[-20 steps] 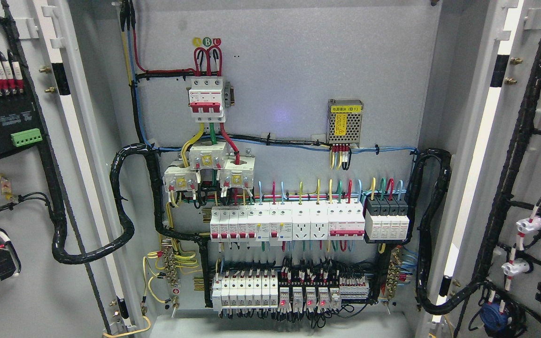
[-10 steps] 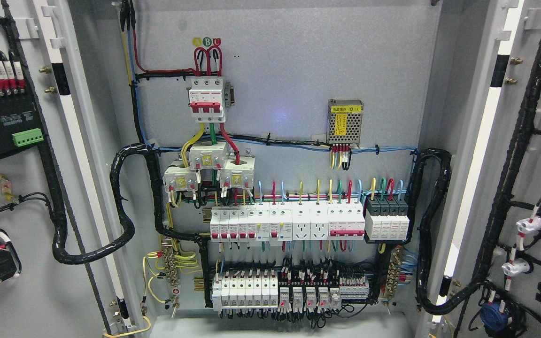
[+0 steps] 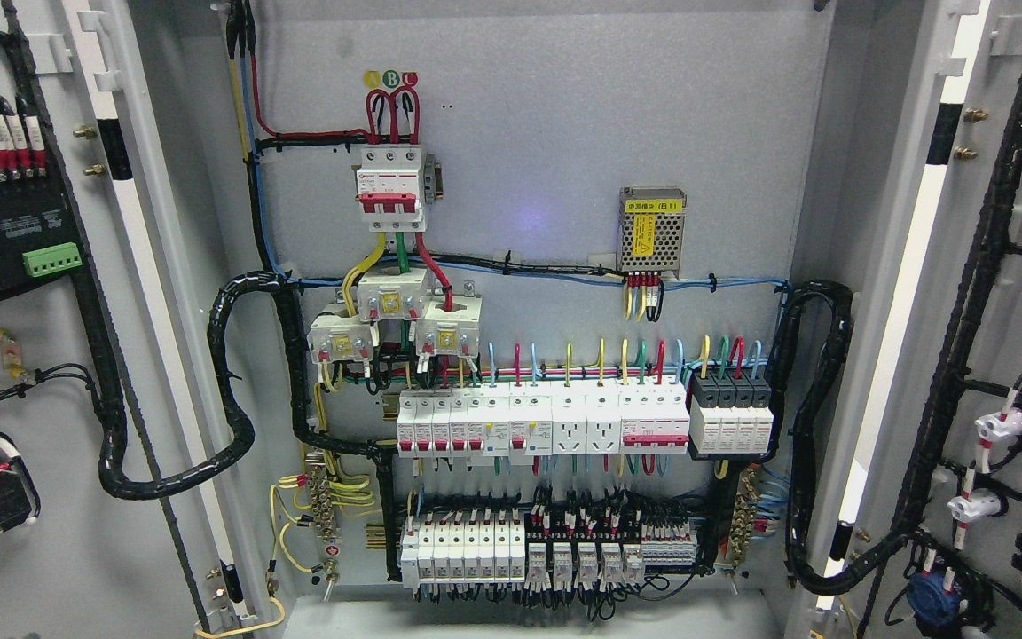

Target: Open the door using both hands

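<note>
Both cabinet doors swung wide: left door (image 3: 23,355) and right door (image 3: 1008,355) flank the open interior, so the opening looks done. Neither robot hand in view; their state cannot be told. Grey back panel (image 3: 546,133) carries breaker rows (image 3: 546,422), black cable looms (image 3: 817,444) routed to each door

Wired breakers (image 3: 542,423), power supply (image 3: 651,230)

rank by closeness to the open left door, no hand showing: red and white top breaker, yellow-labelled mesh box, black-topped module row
1. red and white top breaker, upper left
2. yellow-labelled mesh box, centre right
3. black-topped module row, lower right
</note>
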